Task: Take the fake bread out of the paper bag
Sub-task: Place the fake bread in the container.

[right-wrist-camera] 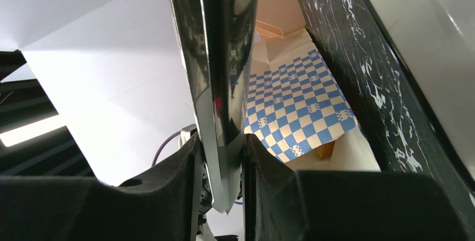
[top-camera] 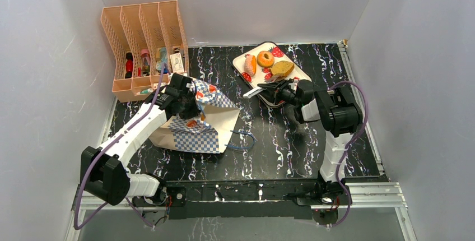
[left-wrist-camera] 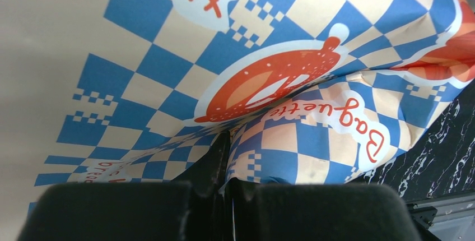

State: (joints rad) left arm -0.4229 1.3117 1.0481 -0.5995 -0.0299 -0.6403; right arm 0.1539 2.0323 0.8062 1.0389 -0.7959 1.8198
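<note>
The paper bag [top-camera: 196,129] lies on the black table, left of centre, and its chequered print fills the left wrist view [left-wrist-camera: 269,56]. My left gripper [top-camera: 187,92] [left-wrist-camera: 227,162] is shut on a fold of the bag's upper edge. Three pieces of fake bread lie on the strawberry-print tray [top-camera: 240,67]: a ring donut [top-camera: 265,59], a brown piece [top-camera: 283,68] and a pinkish roll [top-camera: 250,64]. My right gripper [top-camera: 264,91] [right-wrist-camera: 221,157] is slightly open over the tray's near rim [right-wrist-camera: 215,56]. A small orange-brown bit [right-wrist-camera: 325,150] shows under the bag's chequered edge [right-wrist-camera: 297,106].
A peach file rack [top-camera: 145,39] with small items stands at the back left, close behind the bag. The bag's blue cord handle [top-camera: 243,140] trails on the table toward the middle. White walls close in on both sides and at the back.
</note>
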